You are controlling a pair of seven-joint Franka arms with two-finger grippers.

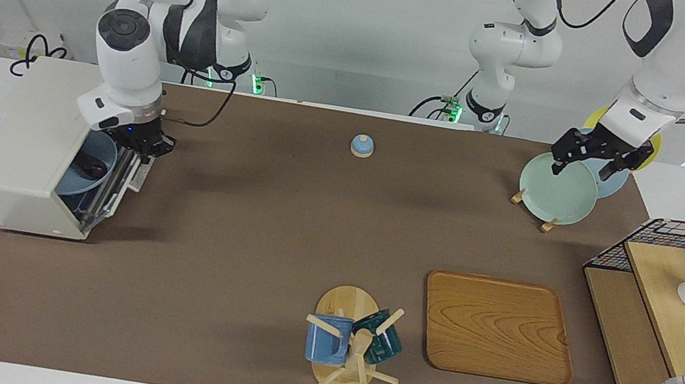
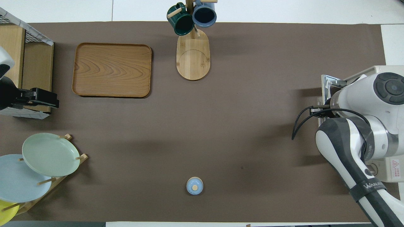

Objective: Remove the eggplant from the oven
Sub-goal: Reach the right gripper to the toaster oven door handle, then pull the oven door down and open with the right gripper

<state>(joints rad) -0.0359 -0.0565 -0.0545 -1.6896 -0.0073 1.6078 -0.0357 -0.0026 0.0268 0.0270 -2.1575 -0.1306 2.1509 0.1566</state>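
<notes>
The white oven [image 1: 13, 147] stands at the right arm's end of the table, and its door [image 1: 119, 179] hangs partly open. Inside, a light blue dish [image 1: 80, 178] holds a dark shape, the eggplant [image 1: 92, 165], only partly visible. My right gripper [image 1: 140, 143] is shut on the door's handle at the door's top edge. In the overhead view the right arm covers most of the oven [image 2: 383, 167], and only a corner of the door [image 2: 326, 82] shows. My left gripper [image 1: 587, 163] waits open and empty near the plate rack.
A plate rack with a green plate [image 1: 556, 188] stands near the left arm. A small blue lidded pot [image 1: 361, 145], a wooden tray [image 1: 496, 326], a mug tree with two mugs [image 1: 349, 344] and a wire shelf unit [image 1: 676, 300] are also on the brown mat.
</notes>
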